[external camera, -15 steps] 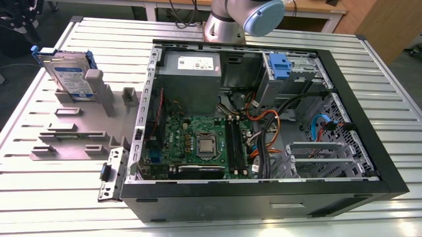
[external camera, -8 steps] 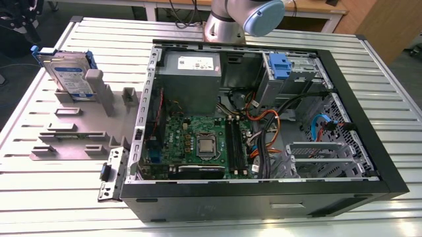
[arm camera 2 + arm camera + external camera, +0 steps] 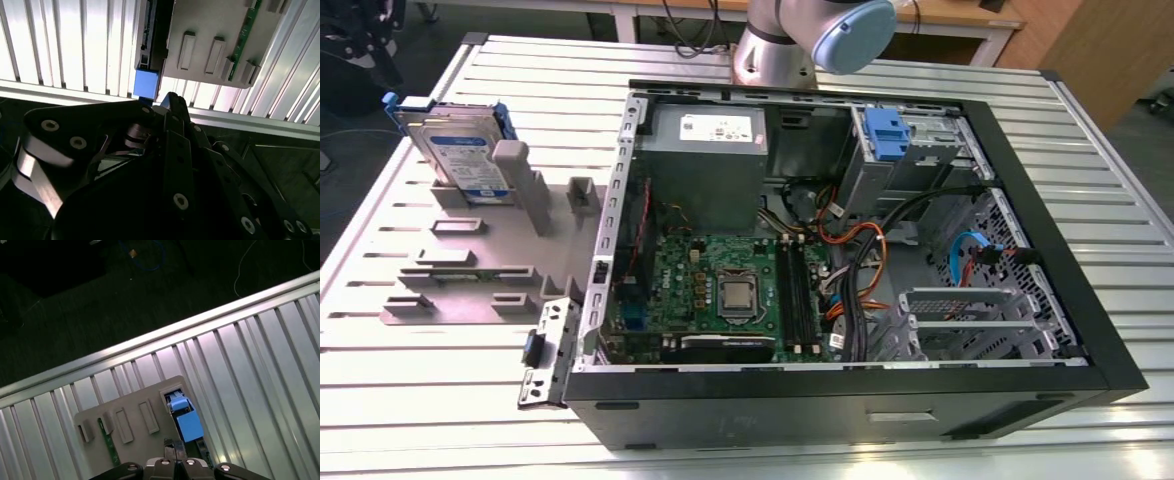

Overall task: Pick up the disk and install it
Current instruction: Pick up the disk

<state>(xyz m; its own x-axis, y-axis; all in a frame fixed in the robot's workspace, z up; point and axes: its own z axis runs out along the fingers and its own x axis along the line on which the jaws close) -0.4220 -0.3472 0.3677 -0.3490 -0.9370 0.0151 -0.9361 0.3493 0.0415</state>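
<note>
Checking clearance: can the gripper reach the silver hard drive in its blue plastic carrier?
Probably yes. The silver hard drive stands on edge in the grey holder, blue carrier edge exposed, with the gripper close by and nothing between them.

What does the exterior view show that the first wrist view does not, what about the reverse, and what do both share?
Exterior view: the open computer case with its circuit board, and the arm. First wrist view: the dark floor beyond the table. Both: the table, the grey holder on it, and the disk standing in that holder.
</note>
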